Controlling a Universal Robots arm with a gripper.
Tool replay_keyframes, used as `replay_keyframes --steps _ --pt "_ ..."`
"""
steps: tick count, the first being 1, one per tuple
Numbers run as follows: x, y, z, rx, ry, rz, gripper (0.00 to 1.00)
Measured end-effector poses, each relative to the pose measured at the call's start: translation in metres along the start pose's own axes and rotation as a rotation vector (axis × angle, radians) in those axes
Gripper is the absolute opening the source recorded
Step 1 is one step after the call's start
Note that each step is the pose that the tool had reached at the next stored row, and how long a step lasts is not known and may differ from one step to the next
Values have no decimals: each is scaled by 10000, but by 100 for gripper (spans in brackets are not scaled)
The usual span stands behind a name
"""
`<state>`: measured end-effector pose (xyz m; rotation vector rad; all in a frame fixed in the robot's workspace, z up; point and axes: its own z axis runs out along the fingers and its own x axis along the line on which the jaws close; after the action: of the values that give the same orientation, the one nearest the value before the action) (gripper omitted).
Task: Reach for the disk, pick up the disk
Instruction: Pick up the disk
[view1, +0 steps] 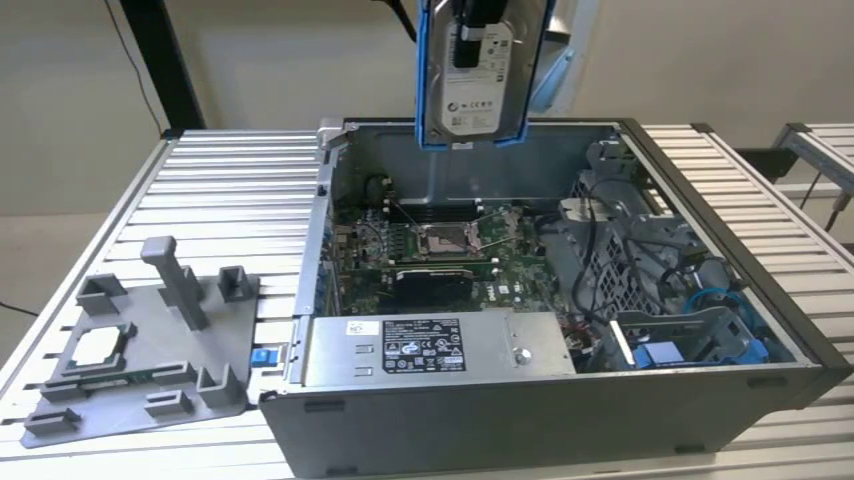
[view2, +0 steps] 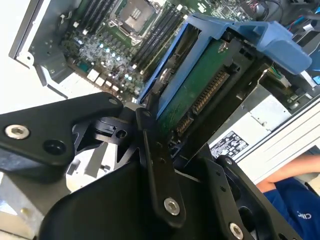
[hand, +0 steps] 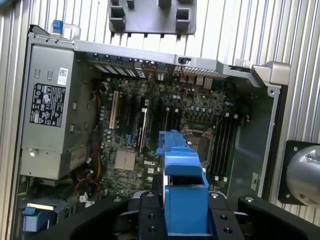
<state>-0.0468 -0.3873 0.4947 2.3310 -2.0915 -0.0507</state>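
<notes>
— What have you got hold of?
— My gripper (view2: 165, 145) is clamped on the disk (view1: 470, 80), which hangs upright above the rear wall of the open computer case (view1: 747, 372).
— Doing it well?
— Squeeze evenly on the blue bracket (hand: 182, 192) and stay vertical.
— Anything nearby?
— Motherboard (view1: 441, 250), power supply (view1: 441, 345) and cables (view1: 627, 215) lie below; 1 grey fixture (view1: 147, 350) sits on the table's (view1: 240, 170) front corner.

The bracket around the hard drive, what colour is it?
Blue; the bracket shows best in the first wrist view.
</notes>
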Motion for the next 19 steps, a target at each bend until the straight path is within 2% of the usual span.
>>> replay_keyframes --steps 9,19 --pt "94 11 3 9 -16 513 0" --pt "187 -15 17 12 -23 769 0"
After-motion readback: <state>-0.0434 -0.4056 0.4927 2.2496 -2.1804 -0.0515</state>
